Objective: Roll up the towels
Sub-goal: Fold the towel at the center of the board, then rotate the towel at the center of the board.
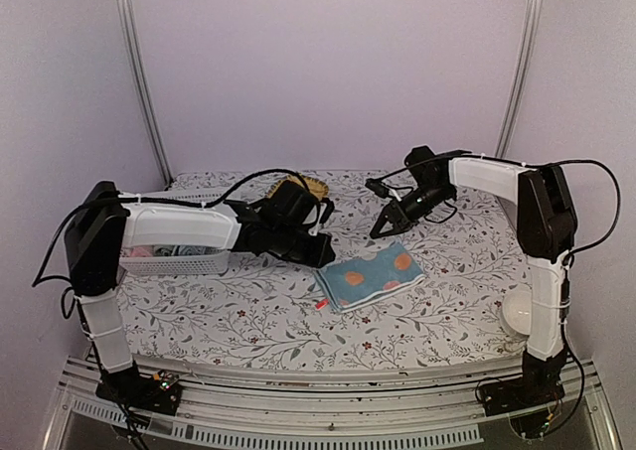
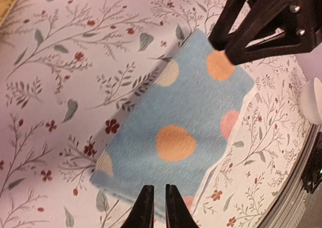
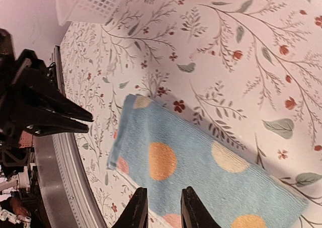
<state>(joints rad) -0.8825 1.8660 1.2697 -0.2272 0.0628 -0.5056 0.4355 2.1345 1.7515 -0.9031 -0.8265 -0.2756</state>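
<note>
Left gripper (image 2: 159, 187) and right gripper (image 3: 164, 190) hover over printed towel (image 2: 176, 104), mid-frame.
Left jaws barely parted, right jaws wider, both empty.

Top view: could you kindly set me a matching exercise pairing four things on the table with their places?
Things:
1. towel
2. basket
3. tray
4. white round thing

Places:
a. far side
b. right edge
c. middle
d. left edge

Pairs: 1-c, 2-d, 3-a, 4-b

Towel (image 1: 370, 274), basket (image 1: 177, 262), tray (image 1: 310, 185) on floral table (image 1: 248, 321)
</note>
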